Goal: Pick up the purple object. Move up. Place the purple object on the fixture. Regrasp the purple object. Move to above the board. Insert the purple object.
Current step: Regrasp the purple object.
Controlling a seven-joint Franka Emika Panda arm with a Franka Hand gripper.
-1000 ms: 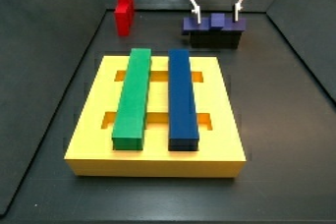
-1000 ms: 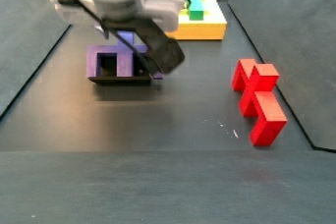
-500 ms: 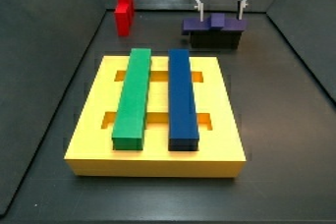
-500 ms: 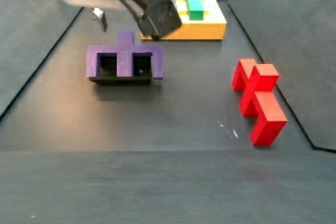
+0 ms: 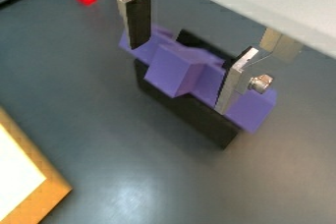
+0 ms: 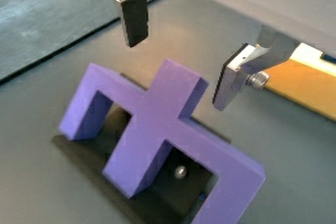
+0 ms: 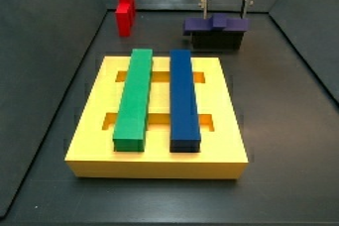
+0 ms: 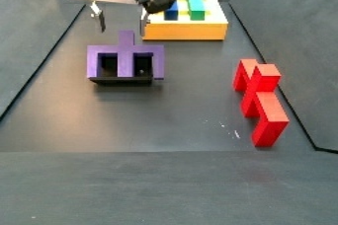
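- In a side view, the red piece (image 7: 125,10) stands upright at the far left, beyond the far left corner of the board (image 7: 93,141).
- The board is the large yellow slab in the foreground of that view; a green bar (image 7: 134,97) and a blue bar (image 7: 184,98) lie lengthwise on it, side by side, the green one left of the blue one.
- Beyond the board's far right corner sits the fixture (image 7: 216,41), a low dark block, apart from the board.
- The purple object (image 7: 213,22) rests on top of the fixture; in a wrist view (image 6: 155,137) it lies across the dark block with its legs and raised tab showing.
- The gripper (image 7: 223,1) hangs directly above the purple object, near the top edge of the view.
- In both wrist views the gripper (image 5: 188,46) is spread wide, one silver finger (image 6: 133,14) on each side of the purple object's raised tab, and neither pad touches it.
- In the opposite side view the purple object (image 8: 126,61) and fixture (image 8: 126,81) lie left of the red piece (image 8: 262,101), with the board (image 8: 199,29) farther back and the gripper (image 8: 117,12) raised above the purple object, clear of it.
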